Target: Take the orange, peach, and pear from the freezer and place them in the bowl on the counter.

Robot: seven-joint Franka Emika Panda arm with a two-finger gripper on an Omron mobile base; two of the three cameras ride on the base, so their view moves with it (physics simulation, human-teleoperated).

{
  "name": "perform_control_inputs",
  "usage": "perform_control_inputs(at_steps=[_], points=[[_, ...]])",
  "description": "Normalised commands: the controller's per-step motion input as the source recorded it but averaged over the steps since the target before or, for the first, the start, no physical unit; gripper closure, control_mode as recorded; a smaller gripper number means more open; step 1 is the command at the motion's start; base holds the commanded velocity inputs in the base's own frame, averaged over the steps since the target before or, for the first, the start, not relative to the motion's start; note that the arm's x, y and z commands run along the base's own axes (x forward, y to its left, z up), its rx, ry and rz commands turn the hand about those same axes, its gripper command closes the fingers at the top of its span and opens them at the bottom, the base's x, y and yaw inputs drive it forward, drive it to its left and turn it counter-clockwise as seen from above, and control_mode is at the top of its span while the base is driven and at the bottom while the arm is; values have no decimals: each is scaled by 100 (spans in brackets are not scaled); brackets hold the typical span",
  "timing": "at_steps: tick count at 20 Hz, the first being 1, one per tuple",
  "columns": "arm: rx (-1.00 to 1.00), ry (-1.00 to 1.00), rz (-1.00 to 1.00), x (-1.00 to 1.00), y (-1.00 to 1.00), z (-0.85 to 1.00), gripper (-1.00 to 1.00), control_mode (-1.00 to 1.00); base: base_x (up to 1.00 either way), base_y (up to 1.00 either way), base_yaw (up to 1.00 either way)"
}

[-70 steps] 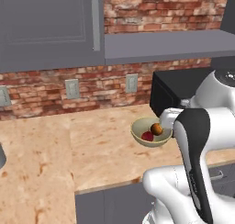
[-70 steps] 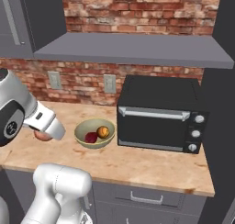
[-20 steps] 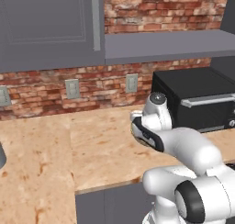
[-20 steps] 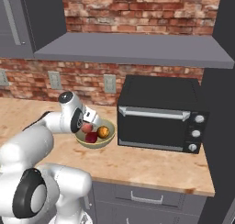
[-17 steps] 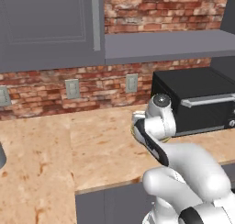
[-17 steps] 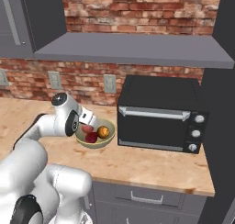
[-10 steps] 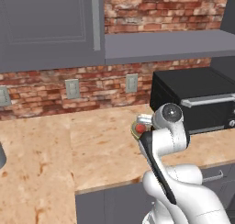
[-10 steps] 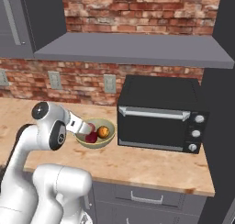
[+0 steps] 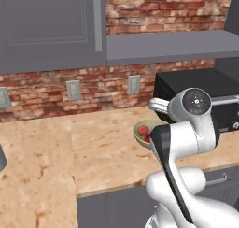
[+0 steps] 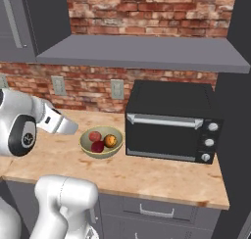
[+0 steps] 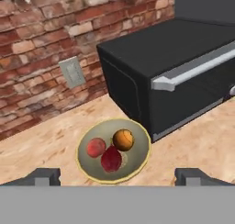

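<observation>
Since a second ago the arm has swung back off the bowl (image 10: 101,143): in the right base view the hand then sat right at the bowl's left rim, and now the gripper (image 11: 117,175) is drawn away to the left, leaving all three fruits in plain sight. Nothing in the bowl has shifted.

In the hand view the fingertips (image 11: 42,177) stand wide apart at the bottom corners, spread past the bowl's width, with nothing between them and touching nothing.

The bowl sits on the counter (image 10: 147,174) toward its back edge, just beside the left side of the black oven (image 10: 171,121), close but whether touching cannot be told. It is upright, mouth up, and round, so it has no long axis.

Inside it lie three fruits, bunched and touching or nearly so. The orange (image 10: 111,140) is on the side nearest the oven. A salmon-pink ball (image 10: 94,136) lies toward the brick wall (image 10: 93,88) side, and a dark crimson pear (image 10: 98,146) lies toward the counter's front edge. The orange and the pink ball are round, with no direction to read; the pear's narrow end points toward the brick wall.

In the left base view the white arm (image 9: 186,129) covers the right half of the bowl (image 9: 138,131); the pink ball and part of the crimson pear show at its left.

Two wall outlets (image 10: 116,89) sit on the brick behind the bowl.
</observation>
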Motion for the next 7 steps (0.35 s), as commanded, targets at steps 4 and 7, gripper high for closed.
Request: perform_control_inputs(at_steps=[4,7], points=[[12,-27,0,-100,-66,29,-100,-100,0,0,0],[18,-22,6,-100,-100,1,-100,-100,0,0,0]])
